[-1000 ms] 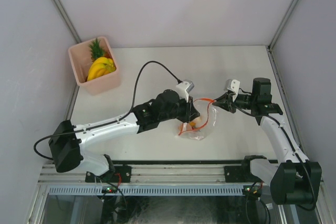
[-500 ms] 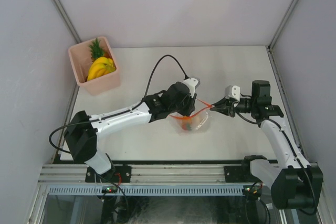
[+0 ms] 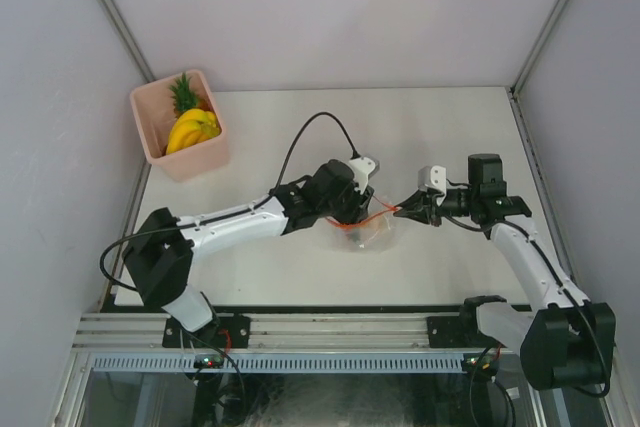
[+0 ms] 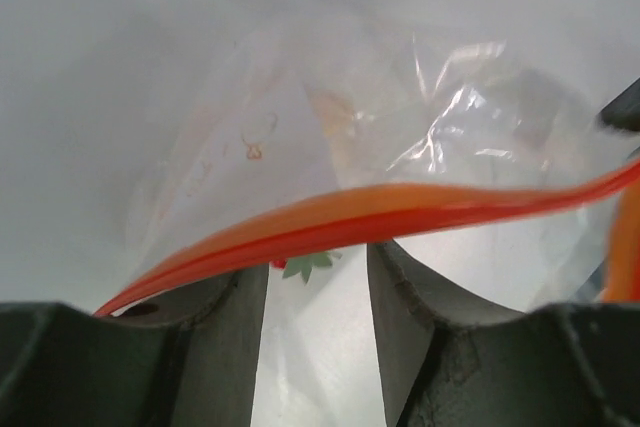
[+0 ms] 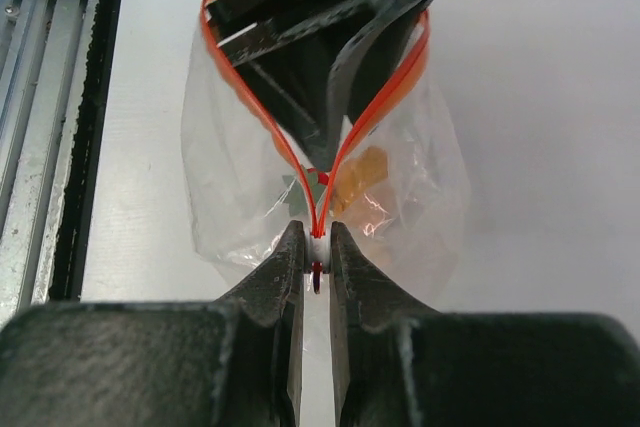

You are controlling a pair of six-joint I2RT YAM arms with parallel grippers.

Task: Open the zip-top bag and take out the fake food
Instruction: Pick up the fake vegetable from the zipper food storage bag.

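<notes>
- clear crinkly plastic zip-top bag [image 5: 430,207]: red-orange zip strip [image 4: 330,222]
- small plastic toy bits [image 5: 358,175] inside: orange, green
- square plastic bin [image 3: 200,157]: pink
- toy banana bunch [image 3: 193,130]: yellow

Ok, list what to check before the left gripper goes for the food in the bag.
1. right gripper clamped on the zip-top bag: ok, jaws shut on the zip end.
2. Bag mouth open: ok, the zip strip spreads into a wide loop in the right wrist view.
3. left gripper inside the mouth: ok, its fingers sit within that loop.
4. Left jaws parted and empty: ok.
5. fake food lined up for a grasp: cannot tell; an orange piece and a green bit lie near the bag's bottom, beyond the fingertips.
6. Bag emptied: not ok.
</notes>
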